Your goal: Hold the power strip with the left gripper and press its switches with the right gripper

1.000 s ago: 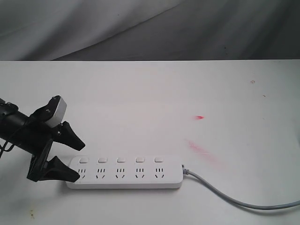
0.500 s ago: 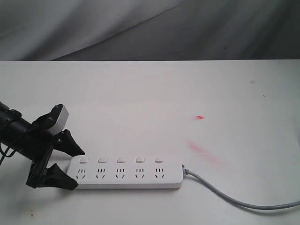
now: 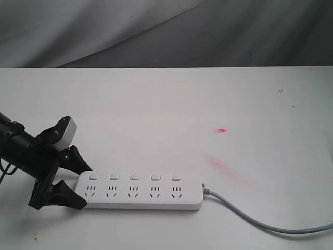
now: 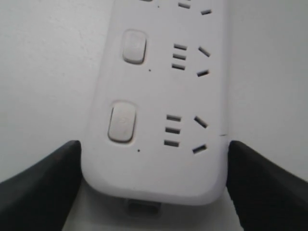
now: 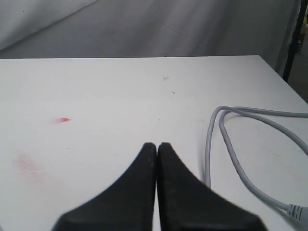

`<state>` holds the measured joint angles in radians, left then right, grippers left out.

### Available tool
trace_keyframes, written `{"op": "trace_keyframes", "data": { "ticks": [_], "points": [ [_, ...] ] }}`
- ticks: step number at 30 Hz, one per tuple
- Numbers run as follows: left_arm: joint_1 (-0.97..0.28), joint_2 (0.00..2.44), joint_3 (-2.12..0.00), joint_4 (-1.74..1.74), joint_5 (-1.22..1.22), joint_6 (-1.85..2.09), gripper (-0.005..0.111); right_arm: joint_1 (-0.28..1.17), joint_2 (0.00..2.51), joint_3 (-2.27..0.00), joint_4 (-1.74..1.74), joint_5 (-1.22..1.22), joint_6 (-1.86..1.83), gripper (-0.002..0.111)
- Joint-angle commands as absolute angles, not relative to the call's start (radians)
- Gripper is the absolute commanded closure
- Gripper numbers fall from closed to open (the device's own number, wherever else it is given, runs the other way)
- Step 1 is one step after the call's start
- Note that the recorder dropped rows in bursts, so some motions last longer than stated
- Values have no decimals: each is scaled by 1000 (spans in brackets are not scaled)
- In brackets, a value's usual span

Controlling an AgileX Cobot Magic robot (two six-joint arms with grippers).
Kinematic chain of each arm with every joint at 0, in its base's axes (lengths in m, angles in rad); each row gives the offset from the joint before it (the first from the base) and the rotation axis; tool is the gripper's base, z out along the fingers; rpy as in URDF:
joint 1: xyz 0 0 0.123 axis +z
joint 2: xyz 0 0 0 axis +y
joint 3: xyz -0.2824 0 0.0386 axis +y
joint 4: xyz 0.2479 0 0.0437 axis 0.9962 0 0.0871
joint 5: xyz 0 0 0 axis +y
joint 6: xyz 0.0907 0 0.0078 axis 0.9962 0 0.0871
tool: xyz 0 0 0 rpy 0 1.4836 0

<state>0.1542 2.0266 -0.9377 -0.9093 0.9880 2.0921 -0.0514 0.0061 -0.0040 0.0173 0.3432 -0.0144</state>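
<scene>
The white power strip (image 3: 139, 191) lies flat near the table's front edge, its grey cord (image 3: 260, 223) trailing off to the right. Its switches (image 3: 134, 177) form a row along the far side; two of them (image 4: 121, 121) show in the left wrist view. My left gripper (image 3: 80, 185) holds the strip's left end (image 4: 154, 178), one black finger (image 4: 43, 187) against each long side. The right gripper (image 5: 157, 144) is shut with nothing in it, above bare table, and is outside the exterior view. A loop of cord (image 5: 226, 144) lies beside it.
The white table (image 3: 166, 114) carries red smears (image 3: 223, 165) and a small red mark (image 3: 222, 130) right of the middle. A grey cloth backdrop (image 3: 166, 31) hangs behind the table's far edge.
My left gripper has come down and back a little, so its fingers now flank the strip's left end instead of hanging over it. Its jaws have narrowed slightly. The strip has not moved.
</scene>
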Motion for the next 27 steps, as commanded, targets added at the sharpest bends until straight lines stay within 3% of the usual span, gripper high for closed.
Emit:
{"op": "trace_keyframes", "data": {
  "ticks": [1, 23, 27],
  "points": [
    [147, 2030, -935, -856, 952, 2094, 51, -61, 0, 0, 21, 337, -13, 108],
    [147, 2030, -935, -844, 942, 2094, 51, -61, 0, 0, 16, 337, -18, 108],
    [147, 2030, -935, -789, 942, 2094, 51, -59, 0, 0, -11, 157, -14, 108]
  ]
}}
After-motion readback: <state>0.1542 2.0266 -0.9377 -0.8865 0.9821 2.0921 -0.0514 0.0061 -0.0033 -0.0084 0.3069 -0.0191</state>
